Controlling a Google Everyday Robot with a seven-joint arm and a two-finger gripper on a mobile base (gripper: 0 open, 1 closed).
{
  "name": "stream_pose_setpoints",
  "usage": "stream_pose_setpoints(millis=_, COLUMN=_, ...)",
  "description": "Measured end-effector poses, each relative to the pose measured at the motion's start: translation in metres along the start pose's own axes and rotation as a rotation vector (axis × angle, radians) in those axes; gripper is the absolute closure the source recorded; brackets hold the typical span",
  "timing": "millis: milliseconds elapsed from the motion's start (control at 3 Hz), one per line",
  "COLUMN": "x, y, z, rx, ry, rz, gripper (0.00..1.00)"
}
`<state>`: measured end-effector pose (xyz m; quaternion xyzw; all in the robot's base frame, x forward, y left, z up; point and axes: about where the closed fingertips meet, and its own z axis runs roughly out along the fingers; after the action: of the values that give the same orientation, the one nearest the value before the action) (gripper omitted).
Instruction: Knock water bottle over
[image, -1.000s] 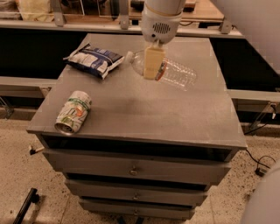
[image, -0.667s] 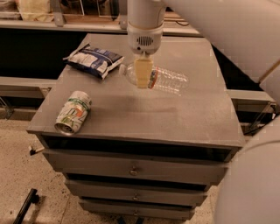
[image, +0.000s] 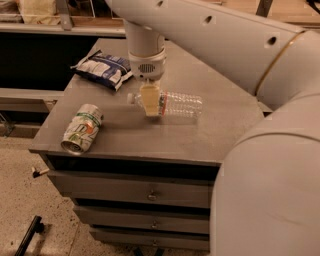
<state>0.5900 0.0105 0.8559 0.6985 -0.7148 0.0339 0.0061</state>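
The water bottle (image: 177, 104), clear ribbed plastic with a white cap at its left end and a narrow label band, lies on its side near the middle of the grey cabinet top (image: 220, 135). My gripper (image: 150, 102) hangs straight down from the white arm. Its tan fingers (image: 150, 99) stand in front of the bottle's neck end, next to the cap, and hide that part of the bottle. I cannot tell if they touch the bottle.
A green-and-white soda can (image: 82, 128) lies on its side near the front left edge. A blue-and-white snack bag (image: 105, 68) lies at the back left. My white arm fills the right side of the view. Drawers sit below the top.
The arm and gripper have swung left across the top. The bottle still lies on its side and appears to lie flatter, its cap pointing left.
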Motion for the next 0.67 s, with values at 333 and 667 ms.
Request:
stream_pose_setpoints(millis=333, x=-0.0102, y=-0.0014, z=0.0173, rx=-0.020, ry=0.051, rz=0.008, gripper=0.62)
stream_pose_setpoints(millis=667, x=-0.0165, y=-0.0073, z=0.0203, rx=0.000, ry=0.034, rz=0.008, gripper=0.30)
